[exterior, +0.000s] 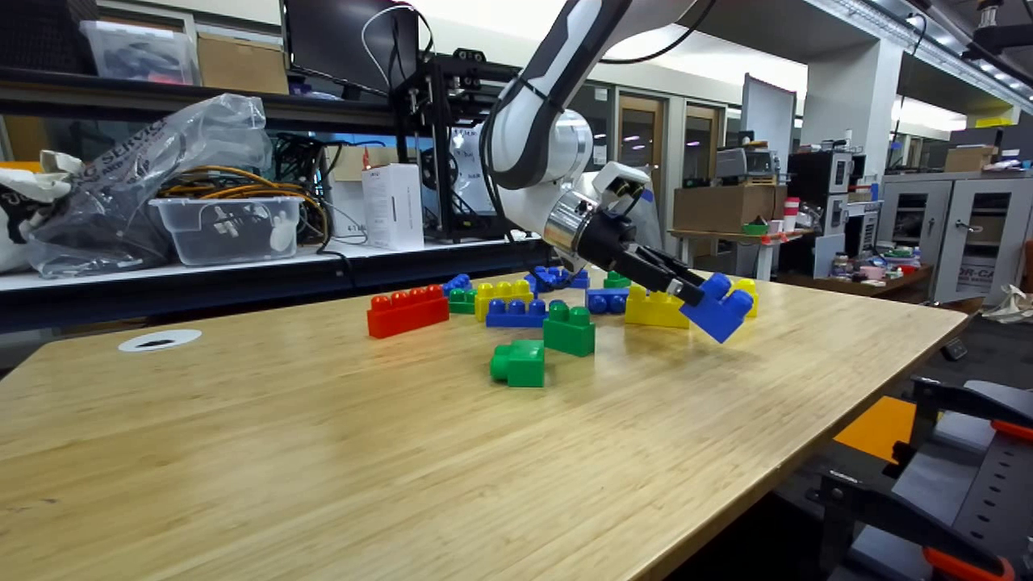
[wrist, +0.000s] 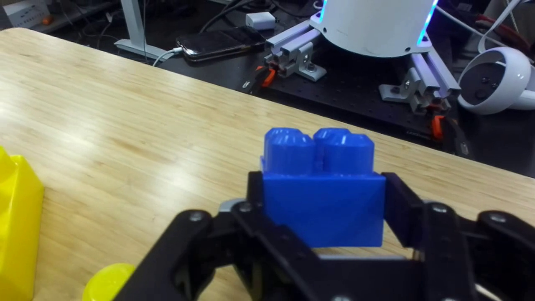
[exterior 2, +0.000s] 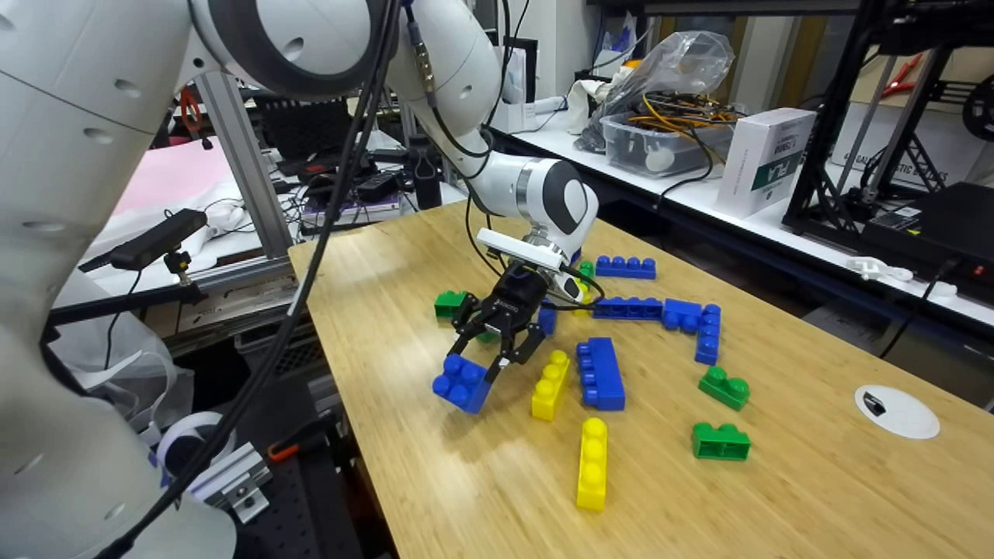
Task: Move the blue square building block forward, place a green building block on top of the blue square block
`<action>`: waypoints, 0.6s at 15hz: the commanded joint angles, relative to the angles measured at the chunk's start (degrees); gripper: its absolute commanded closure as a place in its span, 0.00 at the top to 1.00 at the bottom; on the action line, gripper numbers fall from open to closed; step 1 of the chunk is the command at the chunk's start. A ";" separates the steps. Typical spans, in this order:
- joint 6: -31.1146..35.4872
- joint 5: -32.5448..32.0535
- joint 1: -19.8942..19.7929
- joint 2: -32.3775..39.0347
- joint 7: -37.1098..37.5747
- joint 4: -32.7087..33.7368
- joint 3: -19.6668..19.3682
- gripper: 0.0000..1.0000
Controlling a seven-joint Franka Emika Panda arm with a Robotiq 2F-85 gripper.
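Observation:
My gripper (wrist: 324,190) is shut on the blue square building block (wrist: 324,209), one finger on each side, its studs facing up. In both exterior views the block (exterior: 714,311) (exterior 2: 458,386) is tilted and a little above the table. Two green blocks lie close together: a chunky one on its side (exterior: 518,365) and one with studs up (exterior: 569,331). The chunky one seems to be the darker green block (exterior 2: 450,304) behind the gripper in an exterior view. I cannot tell for certain which is the task's green block. None shows in the wrist view.
Yellow bricks (exterior 2: 550,386) (exterior 2: 592,466) and a long blue brick (exterior 2: 600,374) stand beside the held block. More green bricks (exterior 2: 721,441) and blue bricks (exterior 2: 627,308) lie toward the shelf. A red brick (exterior: 407,311) stands nearby. The table edge runs along the robot base.

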 commanded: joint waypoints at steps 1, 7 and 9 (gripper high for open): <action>-3.01 -1.72 0.36 2.91 -0.63 3.53 0.57 0.44; -4.59 -3.72 1.90 6.15 -0.36 6.49 0.79 0.44; -5.15 -4.85 2.43 7.46 -0.45 7.56 0.79 0.44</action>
